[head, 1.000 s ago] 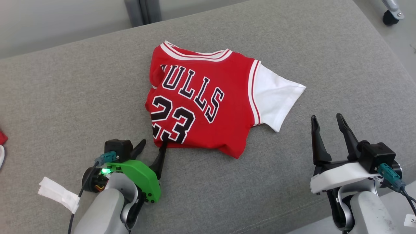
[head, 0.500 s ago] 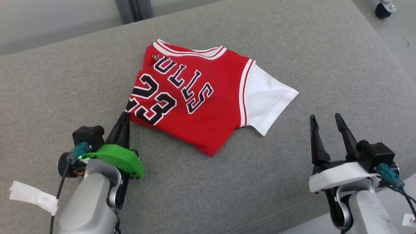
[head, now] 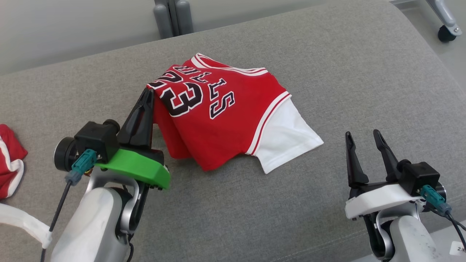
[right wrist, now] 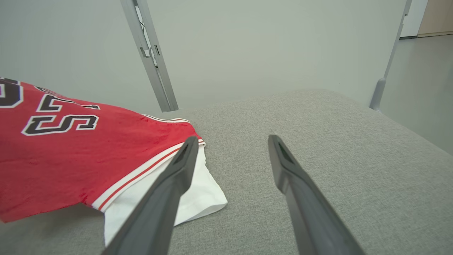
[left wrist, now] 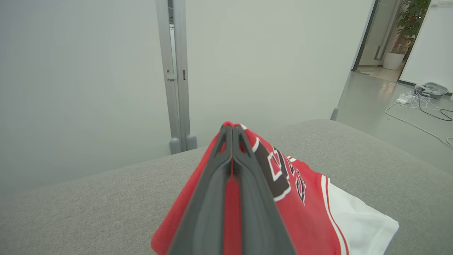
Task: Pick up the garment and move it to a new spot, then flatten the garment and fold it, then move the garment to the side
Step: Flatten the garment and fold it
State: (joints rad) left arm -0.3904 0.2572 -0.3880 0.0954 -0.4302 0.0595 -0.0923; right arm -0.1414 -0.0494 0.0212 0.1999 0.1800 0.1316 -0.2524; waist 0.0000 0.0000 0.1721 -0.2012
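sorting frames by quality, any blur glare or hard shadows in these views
Head view: even soft light, no glare, jersey lettering sharp, faint shadow beneath its lifted edge. Left wrist view: left gripper close and soft, numerals beside it blurred. Right wrist view: right gripper slightly soft, cushion weave crisp.

Bright, even, soft-shadowed light (wrist views blur up close).

Jersey (head: 218,116) lies mid-bench (head: 346,65), toward the back edge, its left corner pinched in the left gripper (head: 149,91) and held up off the surface. Right gripper (head: 362,133) sits well apart, near the front right corner. Second garment (head: 9,160) at the left edge.
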